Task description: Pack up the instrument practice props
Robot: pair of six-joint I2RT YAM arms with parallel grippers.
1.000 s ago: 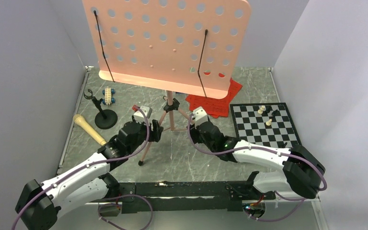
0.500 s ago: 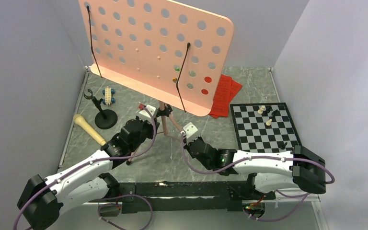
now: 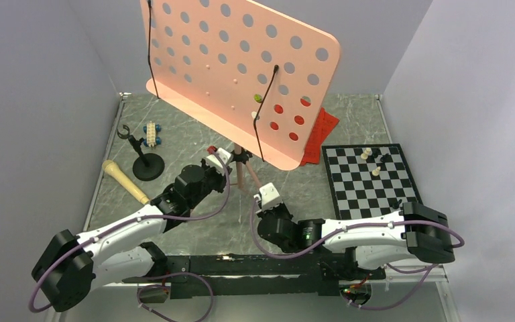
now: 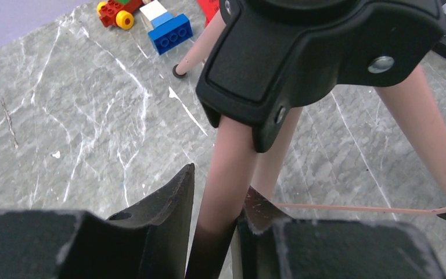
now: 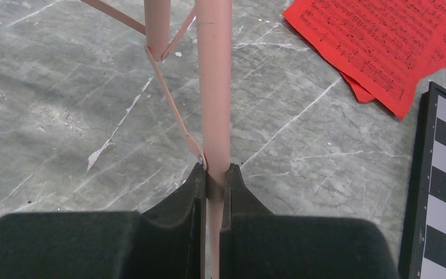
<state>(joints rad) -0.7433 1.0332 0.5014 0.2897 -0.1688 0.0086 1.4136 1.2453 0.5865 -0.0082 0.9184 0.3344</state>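
At the left of the table [image 3: 235, 228], the mic [image 3: 126, 182] is laid flat. The mic stand [image 3: 144, 161] is stood just beside it. Both are left alone. They are likely kept for later.

Next, the left end effector [image 4: 219, 181] is closed on one leg [image 4: 232, 145] of the stand [image 3: 238, 74], just under the black hub [image 4: 302, 58]. A grip high on the leg is likely picked so the heavy top can be steered.

In the middle, the stand is tilted, with its big pink top leaned over the table. Two legs are held at once. This is likely done so that the stand is not dropped while it is folded or moved.

The right end effector [image 5: 213, 174] is shut tight on another leg [image 5: 213, 87], low down, where a thin brace is joined.

Further right, the red pages [image 5: 377, 46] are laid flat, partly hidden behind the pink top. They are not yet picked up. At the far right, the chessboard [image 3: 369, 178] is not touched, as it is not one of the things to be packed.
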